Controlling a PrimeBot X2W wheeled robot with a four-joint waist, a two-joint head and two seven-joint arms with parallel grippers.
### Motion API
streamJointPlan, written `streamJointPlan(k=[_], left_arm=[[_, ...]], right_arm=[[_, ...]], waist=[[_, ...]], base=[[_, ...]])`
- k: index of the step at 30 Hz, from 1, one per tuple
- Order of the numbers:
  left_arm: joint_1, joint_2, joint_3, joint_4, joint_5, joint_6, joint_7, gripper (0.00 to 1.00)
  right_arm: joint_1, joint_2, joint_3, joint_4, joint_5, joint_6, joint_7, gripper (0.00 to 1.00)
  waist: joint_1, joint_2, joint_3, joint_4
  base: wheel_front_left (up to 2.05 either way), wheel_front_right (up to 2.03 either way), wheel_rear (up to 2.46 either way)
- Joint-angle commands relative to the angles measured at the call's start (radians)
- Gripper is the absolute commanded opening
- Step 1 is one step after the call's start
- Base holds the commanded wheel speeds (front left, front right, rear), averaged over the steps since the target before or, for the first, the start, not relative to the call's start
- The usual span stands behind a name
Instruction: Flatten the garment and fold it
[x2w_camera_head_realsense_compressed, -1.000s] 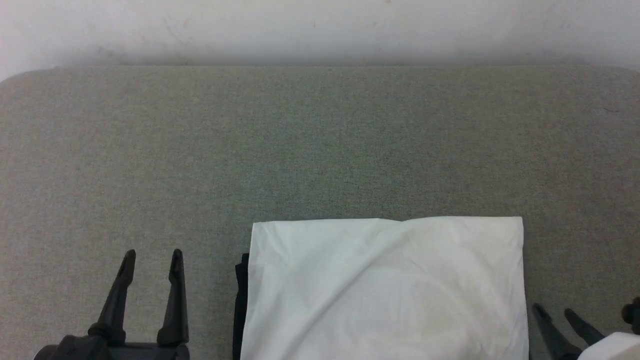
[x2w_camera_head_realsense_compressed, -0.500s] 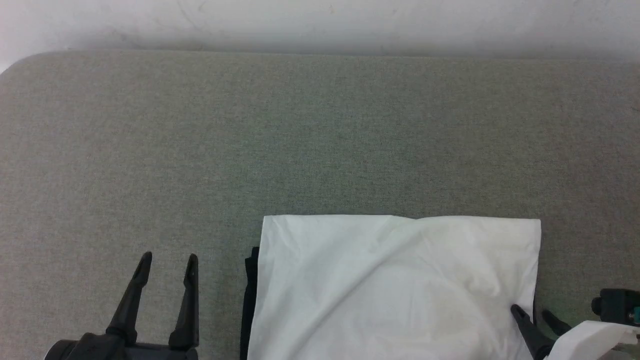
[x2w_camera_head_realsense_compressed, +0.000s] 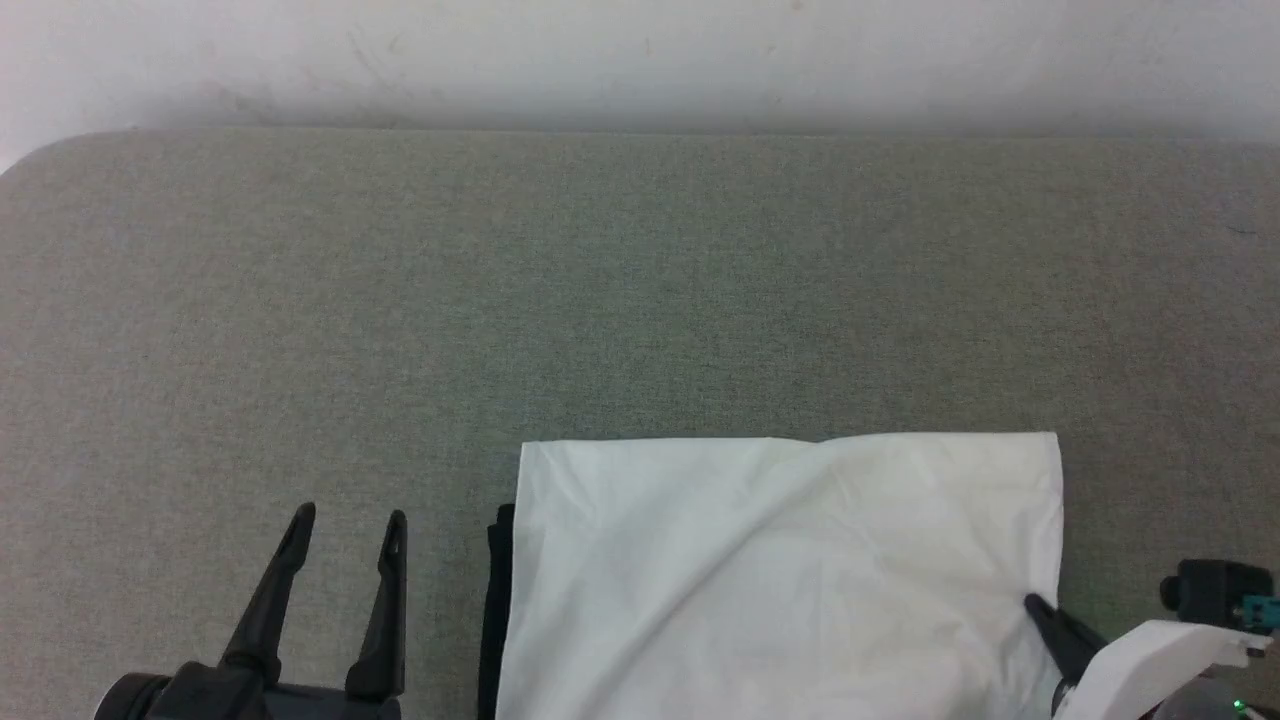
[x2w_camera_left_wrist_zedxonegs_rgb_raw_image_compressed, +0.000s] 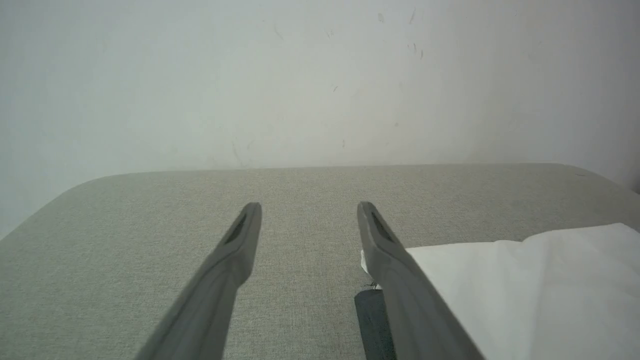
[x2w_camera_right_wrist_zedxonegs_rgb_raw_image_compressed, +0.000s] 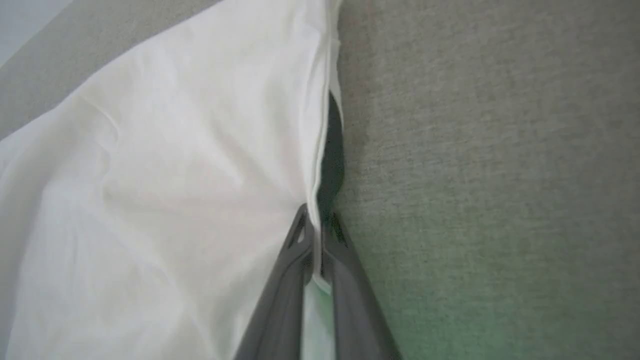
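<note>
- The left gripper (x2w_camera_head_realsense_compressed: 350, 520) is held well up at the near left over the grey-green fabric-covered table (x2w_camera_head_realsense_compressed: 640, 300). Its two long dark fingers are spread apart and empty, pointing toward the white wall (x2w_camera_head_realsense_compressed: 640, 50).
- The folded cream-white garment (x2w_camera_head_realsense_compressed: 780, 570), with black cloth peeking out at its left edge, lies flat at the table's near edge, right of centre.
- The right gripper (x2w_camera_right_wrist_zedxonegs_rgb_raw_image_compressed: 316, 220) reaches in slantwise from the near right on its pale forearm (x2w_camera_head_realsense_compressed: 1150, 660), fingers pinched together on the garment's right hem.
</note>
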Motion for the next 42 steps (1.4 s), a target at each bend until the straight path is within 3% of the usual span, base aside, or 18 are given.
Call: streamJointPlan(k=[1,13,17,31,36,42], left_arm=[[0.003,-0.001,0.001,0.003,-0.002,-0.003,-0.005,1.0],[-0.013,-0.019,-0.003,0.017,-0.005,-0.02,-0.005,1.0],[-0.014,-0.025,-0.001,0.026,-0.008,-0.024,-0.005,1.0],[-0.027,-0.052,-0.015,0.052,-0.013,-0.048,-0.005,1.0],[-0.034,-0.063,-0.02,0.06,-0.013,-0.058,-0.005,1.0],[-0.038,-0.073,-0.028,0.076,-0.013,-0.069,-0.005,1.0]], right_arm=[[-0.023,-0.004,-0.02,0.007,-0.014,-0.002,-0.011,0.0],[-0.058,-0.083,-0.275,-0.061,-0.112,-0.002,-0.014,0.0],[-0.054,-0.086,-0.282,-0.097,-0.084,-0.002,0.013,0.0],[0.017,-0.014,0.129,-0.398,0.075,-0.002,0.221,0.0],[0.012,-0.01,0.247,-0.413,0.072,-0.002,0.24,0.0],[-0.028,-0.006,0.356,-0.341,0.061,-0.002,0.239,0.0]], waist=[[0.0,0.0,0.0,-0.008],[0.0,0.0,0.017,-0.037],[0.0,0.0,0.008,-0.04],[0.0,0.0,-0.005,-0.024],[0.0,0.0,0.001,0.0],[0.0,0.0,0.001,0.027]], base=[[0.0,0.0,0.0],[0.0,0.0,0.0],[0.0,0.0,0.0],[0.0,0.0,0.0],[0.0,0.0,0.0],[0.0,0.0,0.0]])
